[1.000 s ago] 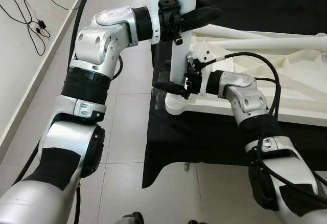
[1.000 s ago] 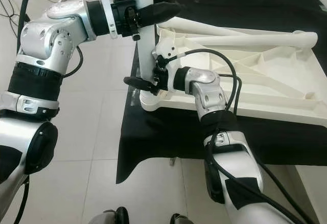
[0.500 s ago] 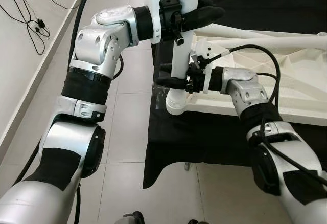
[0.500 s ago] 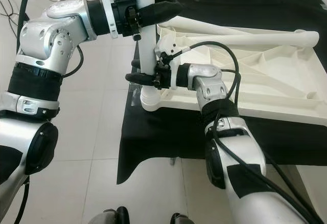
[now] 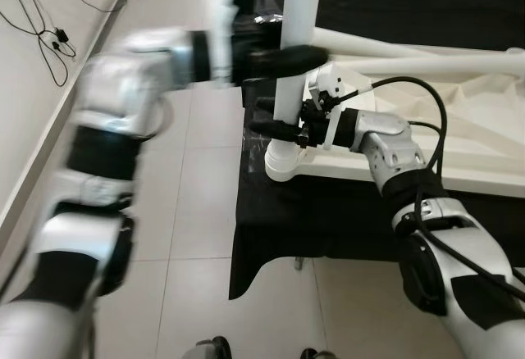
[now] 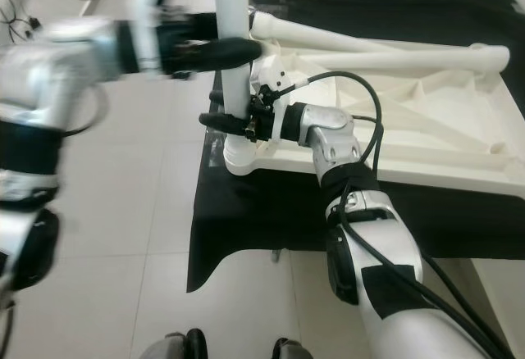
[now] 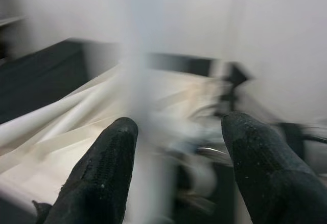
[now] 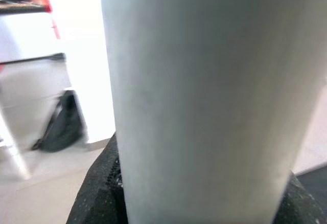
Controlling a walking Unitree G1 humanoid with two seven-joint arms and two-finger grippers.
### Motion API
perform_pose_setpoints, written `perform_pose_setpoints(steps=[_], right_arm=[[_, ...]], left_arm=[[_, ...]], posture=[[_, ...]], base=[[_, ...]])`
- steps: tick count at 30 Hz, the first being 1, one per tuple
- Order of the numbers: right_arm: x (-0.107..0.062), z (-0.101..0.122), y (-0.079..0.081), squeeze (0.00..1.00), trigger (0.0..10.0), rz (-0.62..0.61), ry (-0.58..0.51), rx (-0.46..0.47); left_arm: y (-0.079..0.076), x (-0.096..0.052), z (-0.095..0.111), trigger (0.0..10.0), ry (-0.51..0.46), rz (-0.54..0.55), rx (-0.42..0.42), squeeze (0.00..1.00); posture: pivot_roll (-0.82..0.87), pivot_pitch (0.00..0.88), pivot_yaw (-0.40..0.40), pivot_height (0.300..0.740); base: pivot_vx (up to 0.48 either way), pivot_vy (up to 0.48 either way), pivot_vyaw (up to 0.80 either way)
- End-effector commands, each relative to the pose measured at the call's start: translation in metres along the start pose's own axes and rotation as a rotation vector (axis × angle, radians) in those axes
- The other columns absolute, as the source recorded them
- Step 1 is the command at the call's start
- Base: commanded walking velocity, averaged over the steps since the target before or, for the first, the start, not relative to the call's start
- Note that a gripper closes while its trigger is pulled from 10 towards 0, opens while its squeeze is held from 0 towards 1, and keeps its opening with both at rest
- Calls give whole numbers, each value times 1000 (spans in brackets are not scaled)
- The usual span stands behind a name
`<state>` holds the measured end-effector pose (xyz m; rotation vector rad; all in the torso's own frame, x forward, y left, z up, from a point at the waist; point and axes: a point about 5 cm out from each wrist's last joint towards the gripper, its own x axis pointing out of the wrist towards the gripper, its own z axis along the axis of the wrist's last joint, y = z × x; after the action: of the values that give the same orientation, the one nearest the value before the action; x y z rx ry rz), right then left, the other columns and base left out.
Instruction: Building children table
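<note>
The white table leg (image 6: 231,64) is standing upright in the corner socket of the upturned white tabletop (image 6: 426,121), on the black-draped bench (image 6: 246,211); the right pincer (image 6: 234,123) is pinching it low down; the blurred left pincer (image 5: 283,57) is spread around it higher up.

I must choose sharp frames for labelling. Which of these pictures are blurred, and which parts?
Left and right eye views: the left arm is smeared by motion, while the right pincer and the white table leg stay sharp. Left wrist view: the background is streaked, but the black fingers are fairly crisp. Right wrist view: the leg is close and soft.
</note>
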<state>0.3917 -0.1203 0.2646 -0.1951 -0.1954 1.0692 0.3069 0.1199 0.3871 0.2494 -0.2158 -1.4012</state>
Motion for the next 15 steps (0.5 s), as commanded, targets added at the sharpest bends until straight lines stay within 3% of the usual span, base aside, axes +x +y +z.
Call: perform_pose_setpoints(steps=[1,3,4,5,6,7,8,9,10,11,12,15], right_arm=[[-10,-35,5,0,0,-75,120,77],[-10,-37,6,0,0,-87,123,78],[-6,-64,24,0,0,-292,193,144],[-6,-64,24,0,0,-292,193,144],[-9,-86,48,0,0,-474,256,192],[-9,-86,48,0,0,-474,256,192],[-13,-98,65,0,0,-652,293,218],[-13,-98,65,0,0,-652,293,218],[-11,-100,74,0,0,-769,300,236],[-11,-100,74,0,0,-769,300,236],[-2,-97,74,0,0,-803,274,237],[5,-93,73,0,0,-818,256,241]], left_arm=[[-15,-7,10,10000,4,-102,43,0],[-18,-13,10,10000,19,-108,53,0],[-28,-48,11,10000,42,-25,49,0],[-28,-48,11,10000,42,-25,49,0],[-40,-74,11,10000,67,65,23,0],[-40,-74,11,10000,67,65,23,0],[-53,-92,10,10000,85,148,-13,0],[-53,-92,10,10000,85,148,-13,0],[-62,-103,0,10000,107,237,-44,0],[-62,-103,0,10000,107,237,-44,0],[-66,-109,-18,10000,110,337,-86,0],[-69,-113,-32,10000,117,415,-114,0]], posture=[[13,211,-5,740],[13,211,-5,740],[18,222,-13,740],[18,222,-13,740],[27,230,-11,740],[27,230,-11,740],[29,234,-8,740],[29,234,-8,740],[30,233,-1,740],[30,233,-1,740],[33,229,-2,740],[33,228,-3,740]], base=[[0,0,0],[0,0,0],[0,0,0],[0,0,0],[0,0,0],[0,0,0],[0,0,0],[0,0,0],[0,0,0],[0,0,0],[0,0,0],[0,0,0]])
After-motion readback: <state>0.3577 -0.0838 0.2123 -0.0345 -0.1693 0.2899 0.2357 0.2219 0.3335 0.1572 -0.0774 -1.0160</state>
